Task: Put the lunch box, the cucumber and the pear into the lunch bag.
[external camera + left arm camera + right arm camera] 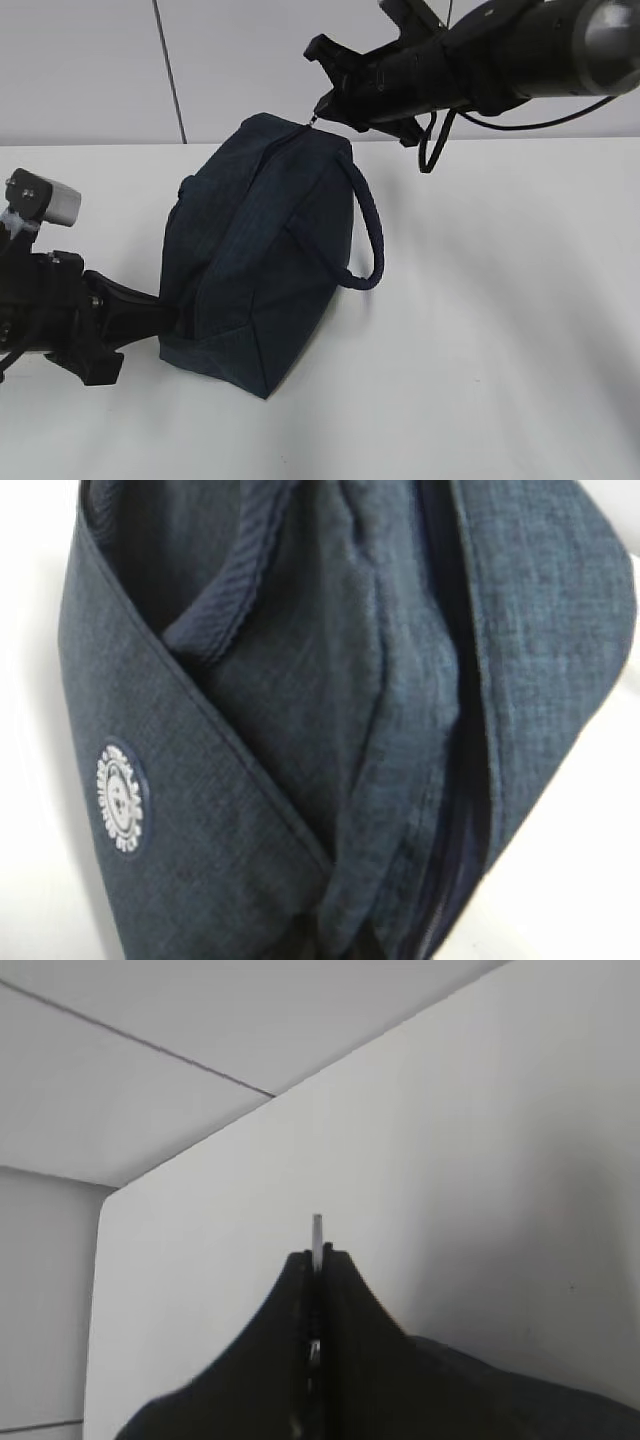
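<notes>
Zipper work on the lunch bag (262, 265)

Right hand (318, 117) clenched on the metal pull (317, 1232); left hand (165, 318) pinches the bag's end on the desk (500, 330). Soft, floppy fabric: brace it.

One lunch bag, two robot arms, one table.

A single dark navy lunch bag (260, 260) stands on the one white table (500, 330); it has one rounded loop handle (372, 235), one zipper line (450, 810) and one round white badge (122, 798) on its fabric. Two black arms are in view, each ending in one tool: the left tool (165, 318) and the right tool (318, 112). One thin metal pull (317, 1235) shows between the right tool's jaws.
</notes>
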Controlling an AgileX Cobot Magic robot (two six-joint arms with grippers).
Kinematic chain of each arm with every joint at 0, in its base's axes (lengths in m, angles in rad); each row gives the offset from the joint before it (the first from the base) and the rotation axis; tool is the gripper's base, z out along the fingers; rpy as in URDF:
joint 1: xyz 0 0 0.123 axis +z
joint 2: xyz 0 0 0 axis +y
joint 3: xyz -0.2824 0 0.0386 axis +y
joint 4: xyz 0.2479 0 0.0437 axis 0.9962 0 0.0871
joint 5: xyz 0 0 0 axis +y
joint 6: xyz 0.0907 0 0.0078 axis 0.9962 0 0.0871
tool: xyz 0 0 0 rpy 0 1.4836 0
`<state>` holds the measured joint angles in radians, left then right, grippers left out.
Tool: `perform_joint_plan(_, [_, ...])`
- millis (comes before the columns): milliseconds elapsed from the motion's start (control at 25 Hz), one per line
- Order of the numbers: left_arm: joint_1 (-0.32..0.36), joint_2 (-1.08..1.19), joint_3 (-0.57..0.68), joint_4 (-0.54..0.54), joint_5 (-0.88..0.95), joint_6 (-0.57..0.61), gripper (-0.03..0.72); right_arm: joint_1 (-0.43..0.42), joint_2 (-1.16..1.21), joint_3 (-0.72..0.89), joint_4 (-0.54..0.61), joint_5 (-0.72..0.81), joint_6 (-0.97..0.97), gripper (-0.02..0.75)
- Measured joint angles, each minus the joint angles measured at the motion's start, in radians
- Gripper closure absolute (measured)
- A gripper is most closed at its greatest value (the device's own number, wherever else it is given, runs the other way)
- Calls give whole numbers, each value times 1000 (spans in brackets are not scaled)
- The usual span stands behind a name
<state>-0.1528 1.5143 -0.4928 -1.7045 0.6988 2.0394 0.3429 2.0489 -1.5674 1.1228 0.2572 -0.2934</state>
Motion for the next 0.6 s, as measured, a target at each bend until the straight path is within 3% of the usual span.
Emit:
perform_joint_plan(360, [0,0,0,0,1,0,687,-109,228,-104,312,142,-7,738])
perform_joint_plan(600, [0,0,0,2,-5,0,687,-119,266,-108,402,174,-181,713])
